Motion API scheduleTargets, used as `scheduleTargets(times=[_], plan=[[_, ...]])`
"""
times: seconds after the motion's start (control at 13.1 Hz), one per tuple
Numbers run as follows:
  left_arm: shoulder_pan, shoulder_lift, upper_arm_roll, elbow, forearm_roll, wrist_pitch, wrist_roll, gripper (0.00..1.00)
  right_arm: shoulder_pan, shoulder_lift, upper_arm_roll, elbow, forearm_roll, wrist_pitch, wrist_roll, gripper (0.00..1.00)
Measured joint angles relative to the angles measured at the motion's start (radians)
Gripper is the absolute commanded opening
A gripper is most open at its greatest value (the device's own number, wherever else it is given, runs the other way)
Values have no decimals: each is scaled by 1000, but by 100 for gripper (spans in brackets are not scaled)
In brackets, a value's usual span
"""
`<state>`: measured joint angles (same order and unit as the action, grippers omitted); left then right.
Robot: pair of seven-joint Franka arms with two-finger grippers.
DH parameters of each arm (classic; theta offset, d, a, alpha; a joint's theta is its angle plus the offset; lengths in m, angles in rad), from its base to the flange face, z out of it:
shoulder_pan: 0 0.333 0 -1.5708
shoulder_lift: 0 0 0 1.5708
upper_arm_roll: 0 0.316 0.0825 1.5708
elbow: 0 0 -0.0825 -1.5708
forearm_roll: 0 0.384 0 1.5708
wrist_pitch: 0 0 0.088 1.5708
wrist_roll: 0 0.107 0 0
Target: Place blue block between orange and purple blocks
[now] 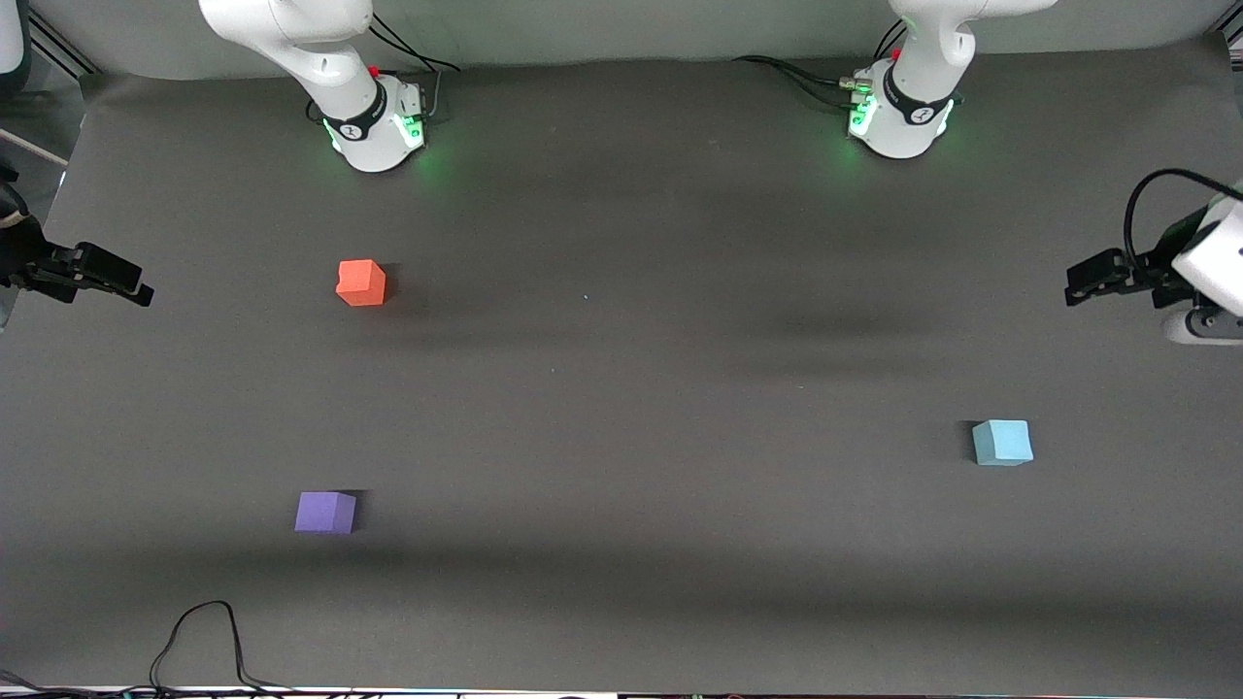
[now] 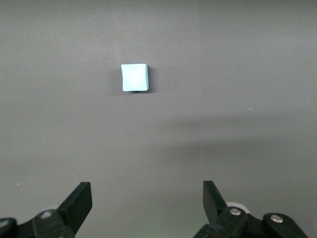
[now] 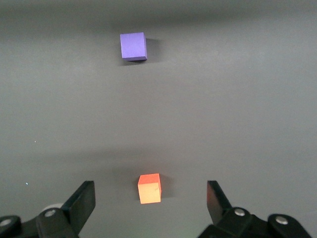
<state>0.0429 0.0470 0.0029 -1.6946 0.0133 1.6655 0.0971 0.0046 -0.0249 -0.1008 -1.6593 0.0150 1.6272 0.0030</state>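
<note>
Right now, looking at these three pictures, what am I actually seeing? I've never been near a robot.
Two white robot arms stand at a grey table. The wide picture looks down from across it; the other two come from cameras on each arm's wrist. The left gripper hangs over its end of the table, the right gripper over the other end. Both are open and hold nothing. On the table lie an orange block, a purple block nearer the camera, and a blue block toward the left arm's end.

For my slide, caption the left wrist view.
Open left gripper above grey table, blue block ahead.
</note>
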Motion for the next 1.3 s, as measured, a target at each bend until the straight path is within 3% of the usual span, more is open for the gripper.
scheduleTargets(times=[0.23, 0.69, 1.3], plan=[[59, 31, 5, -63, 0, 110, 54, 100, 0, 0, 0, 1, 0, 0, 1, 100], [65, 143, 3, -251, 0, 459, 59, 100, 0, -1, 3, 1, 0, -9, 5, 100], [65, 426, -1, -281, 0, 877, 59, 100, 25, -6, 7, 4, -27, -19, 5, 100]])
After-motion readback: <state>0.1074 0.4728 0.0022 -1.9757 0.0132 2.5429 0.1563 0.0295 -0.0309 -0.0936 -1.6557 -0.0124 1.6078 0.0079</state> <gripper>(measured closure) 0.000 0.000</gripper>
